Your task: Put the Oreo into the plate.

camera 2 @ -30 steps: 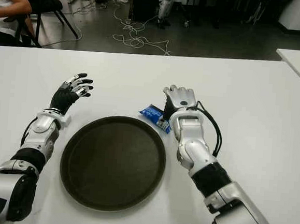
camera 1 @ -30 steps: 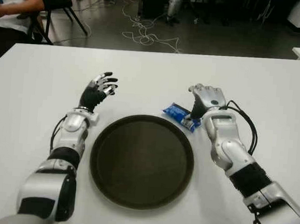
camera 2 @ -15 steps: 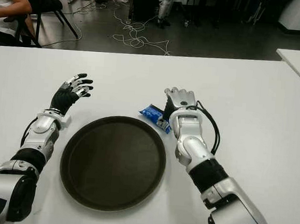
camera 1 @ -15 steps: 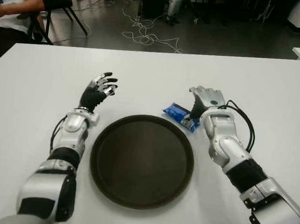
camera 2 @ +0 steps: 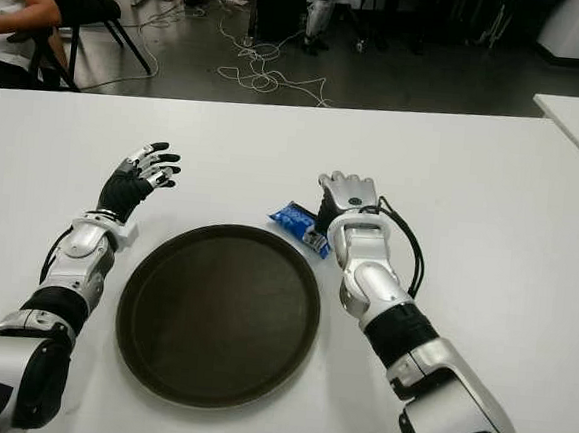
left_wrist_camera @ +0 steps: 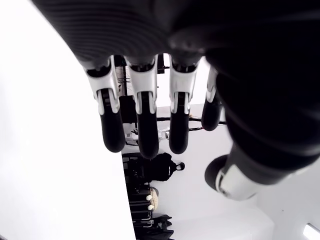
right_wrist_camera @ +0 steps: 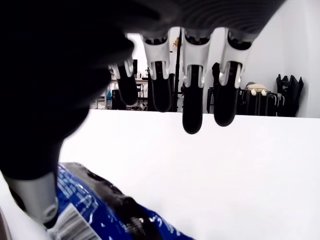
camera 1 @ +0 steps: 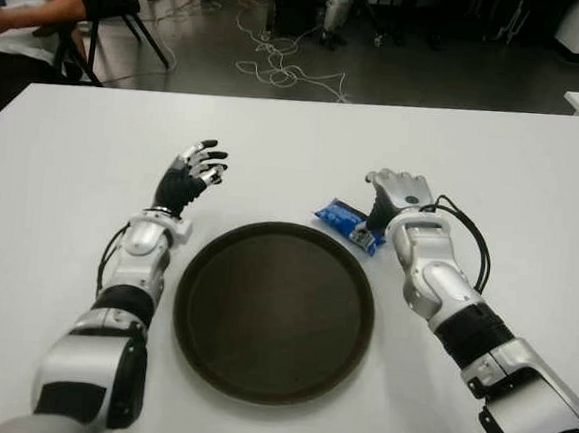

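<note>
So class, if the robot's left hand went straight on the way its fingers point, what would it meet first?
Nothing visible: the left hand points away over bare white table, well left of the Oreo packet.

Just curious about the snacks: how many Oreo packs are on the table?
1. The Oreo pack lies on the white table, just outside the plate's far-right rim, at the right hand.
</note>
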Tool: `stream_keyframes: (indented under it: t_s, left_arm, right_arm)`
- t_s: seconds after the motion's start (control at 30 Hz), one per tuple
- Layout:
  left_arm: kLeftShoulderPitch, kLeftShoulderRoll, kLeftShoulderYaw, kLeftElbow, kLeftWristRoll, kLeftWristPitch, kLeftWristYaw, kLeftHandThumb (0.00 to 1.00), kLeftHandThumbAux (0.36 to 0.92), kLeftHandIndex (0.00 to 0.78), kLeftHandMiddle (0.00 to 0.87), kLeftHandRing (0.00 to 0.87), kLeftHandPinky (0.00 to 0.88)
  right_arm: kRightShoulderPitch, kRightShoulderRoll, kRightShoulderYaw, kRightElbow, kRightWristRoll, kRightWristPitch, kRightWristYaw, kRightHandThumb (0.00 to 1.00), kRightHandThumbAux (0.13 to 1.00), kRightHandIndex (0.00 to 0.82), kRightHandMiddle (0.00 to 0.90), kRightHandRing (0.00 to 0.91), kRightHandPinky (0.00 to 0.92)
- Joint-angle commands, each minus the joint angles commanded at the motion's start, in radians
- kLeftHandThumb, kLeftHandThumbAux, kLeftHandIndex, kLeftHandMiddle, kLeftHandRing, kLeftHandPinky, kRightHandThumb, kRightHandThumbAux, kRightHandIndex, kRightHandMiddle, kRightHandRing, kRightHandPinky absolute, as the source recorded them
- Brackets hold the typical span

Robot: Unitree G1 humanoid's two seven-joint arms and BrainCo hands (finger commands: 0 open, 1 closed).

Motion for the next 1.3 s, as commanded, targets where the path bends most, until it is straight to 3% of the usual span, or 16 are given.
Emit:
stream_keyframes:
  t_s: [0.2,0.5,0.97,1.3]
  left_arm:
    - [-0.003,0.002,-0.004,0.004,0.005,0.001,0.003,0.032,0.691,0.182,0.265,0.258,0.283]
    - [-0.004,0.002,-0.008,0.009,0.012,-0.010,0.009,0.029,0.669,0.183,0.266,0.265,0.286]
    - [-0.006,0.001,-0.008,0.009,0.008,0.000,0.005,0.035,0.687,0.180,0.266,0.264,0.294]
    - [-0.008,-0.001,-0.008,0.007,0.007,0.004,0.005,0.044,0.652,0.182,0.275,0.267,0.294]
  right_arm:
    - [-0.009,0.002,0.001,0.043,0.017,-0.024,-0.032,0.000,0.704,0.255,0.239,0.293,0.376]
    - [-0.028,0.008,0.002,0.093,0.032,-0.037,-0.058,0.000,0.691,0.239,0.236,0.294,0.377]
    - [-0.040,0.011,0.005,0.130,0.058,-0.054,-0.073,0.000,0.702,0.227,0.239,0.300,0.383]
    - [-0.052,0.018,0.001,0.168,0.076,-0.069,-0.085,0.000,0.711,0.231,0.243,0.302,0.383]
